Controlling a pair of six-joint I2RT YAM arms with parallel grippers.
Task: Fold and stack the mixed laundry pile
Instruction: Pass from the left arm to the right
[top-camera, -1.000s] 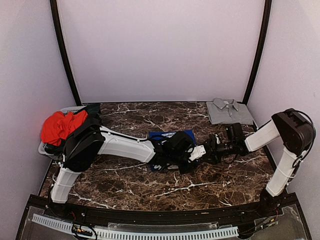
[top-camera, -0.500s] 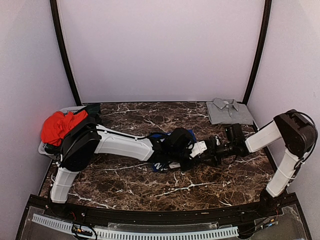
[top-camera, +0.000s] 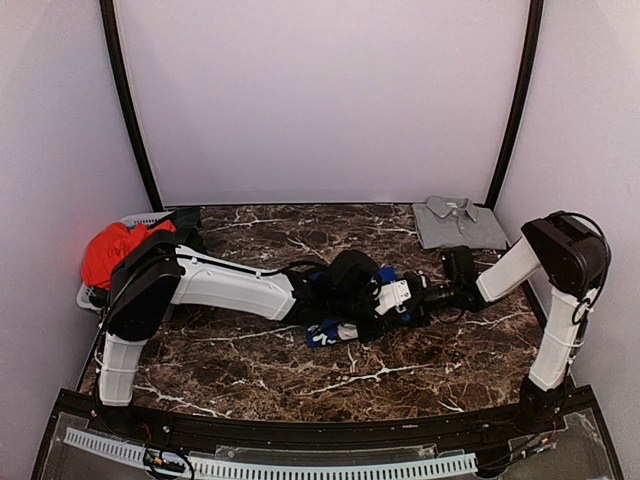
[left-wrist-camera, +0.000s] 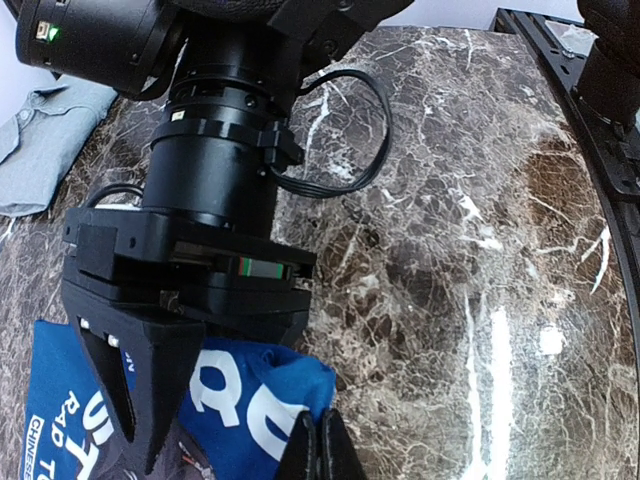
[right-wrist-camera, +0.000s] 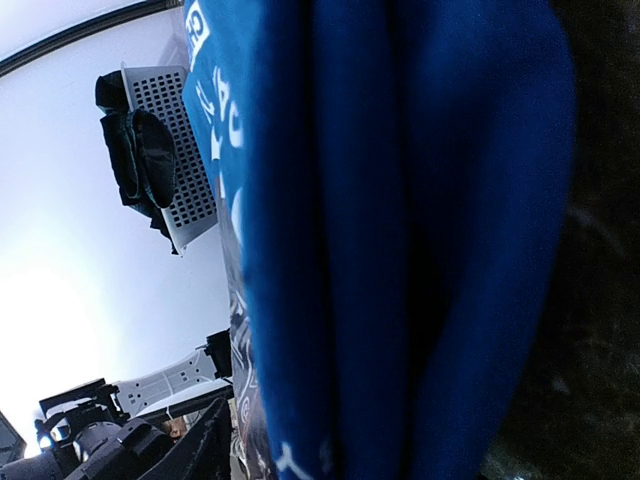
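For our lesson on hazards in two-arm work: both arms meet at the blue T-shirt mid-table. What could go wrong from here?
1. The left fingers are shut on just the edge of the royal-blue T-shirt; so slim a hold might slip.
2. The right fingers sit over the same cloth, close beside the left ones; the two could collide.
3. The shirt looks bunched, not flat, so a fold made now may come out crooked.

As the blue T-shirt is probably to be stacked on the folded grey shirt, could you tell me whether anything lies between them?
Nothing lies on the marble table between the blue T-shirt and the grey shirt. Only the right arm reaches in along the near side of that path.
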